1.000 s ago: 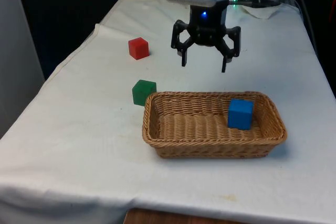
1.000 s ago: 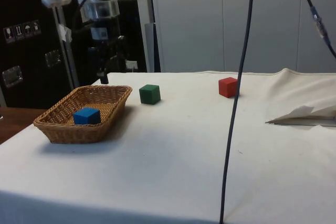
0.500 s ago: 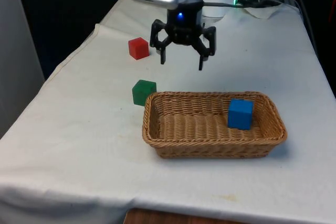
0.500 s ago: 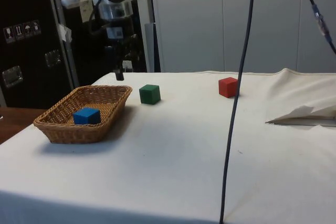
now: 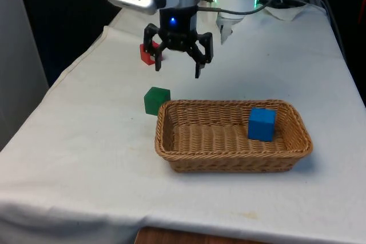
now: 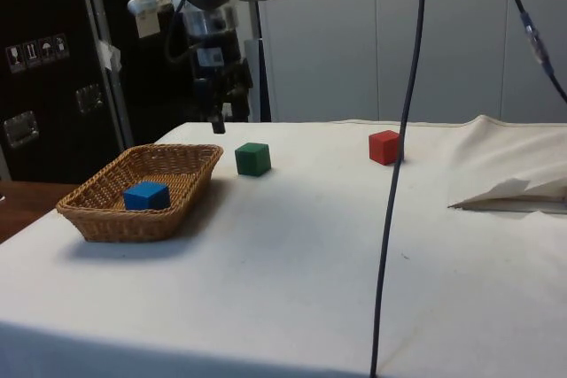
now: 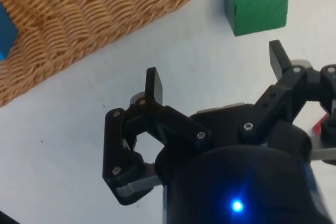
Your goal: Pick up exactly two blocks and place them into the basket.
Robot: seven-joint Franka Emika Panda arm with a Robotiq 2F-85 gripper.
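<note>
On the white-clothed bench, one basket holds one blue block; one green block sits near it, one red block beyond. The tool hovers open, empty.

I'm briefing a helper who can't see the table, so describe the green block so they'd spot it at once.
Find the wicker basket on the white cloth. Just outside its corner at the front view's left sits the green block, on the cloth. The blue block lies inside the basket, and the red block stands farther off.
</note>
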